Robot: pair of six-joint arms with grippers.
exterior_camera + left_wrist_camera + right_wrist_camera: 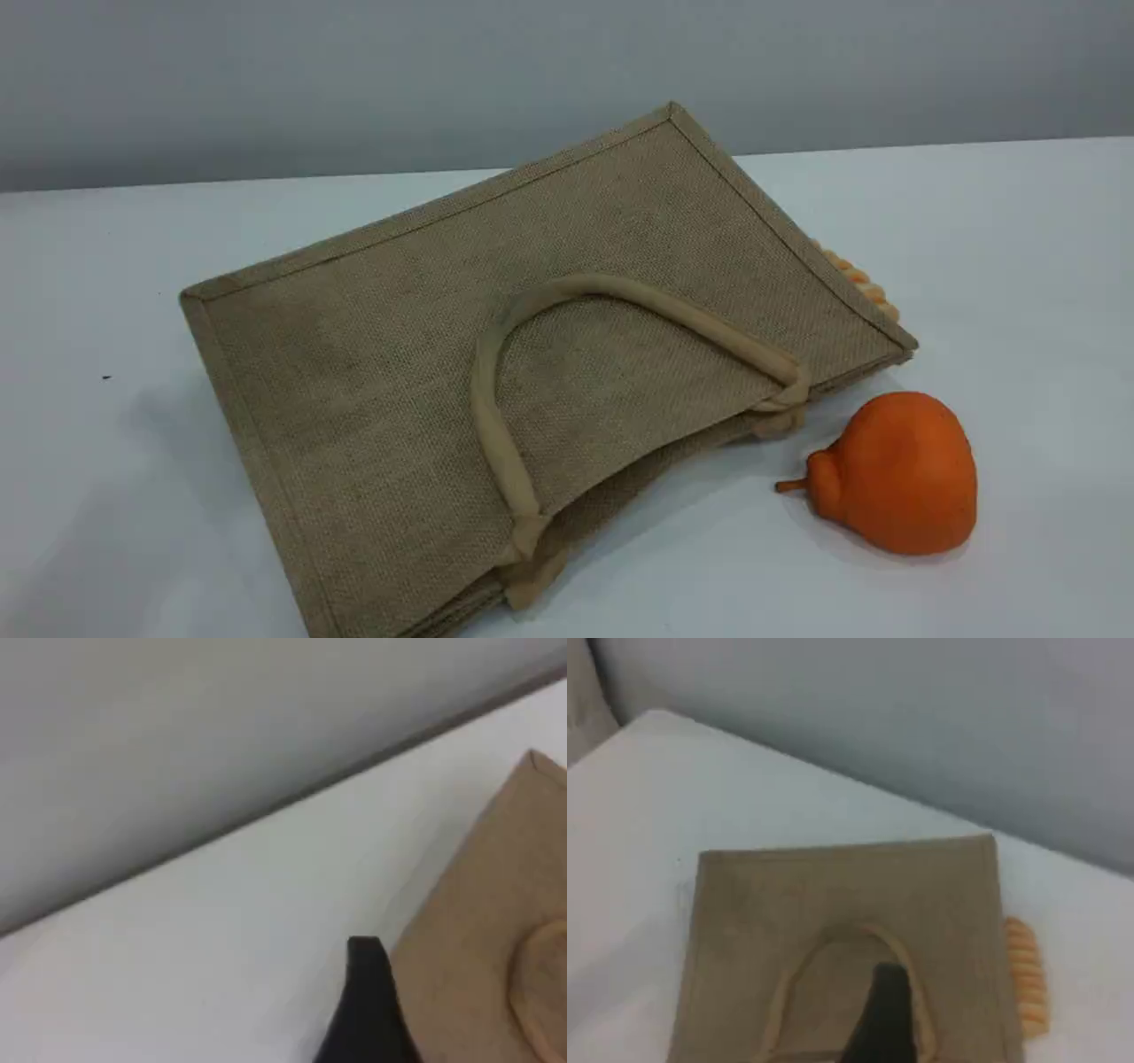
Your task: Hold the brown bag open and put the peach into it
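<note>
The brown bag (390, 354) lies flat on the white table, its mouth toward the front right and a beige loop handle (620, 288) resting on top. The peach is out of view. Neither gripper appears in the scene view. In the left wrist view, one dark fingertip (368, 992) of my left gripper hangs over the table beside the bag's edge (478, 930); its other finger is hidden. The right wrist view has one dark fingertip (884, 1010) of my right gripper above the bag (788, 895) and its handle (833, 943), holding nothing.
An orange pear-shaped fruit (899, 474) with a stem lies on the table just right of the bag's mouth. A ribbed yellow-orange thing (864, 283) pokes out from behind the bag's right edge, also in the right wrist view (1026, 979). A grey wall backs the table.
</note>
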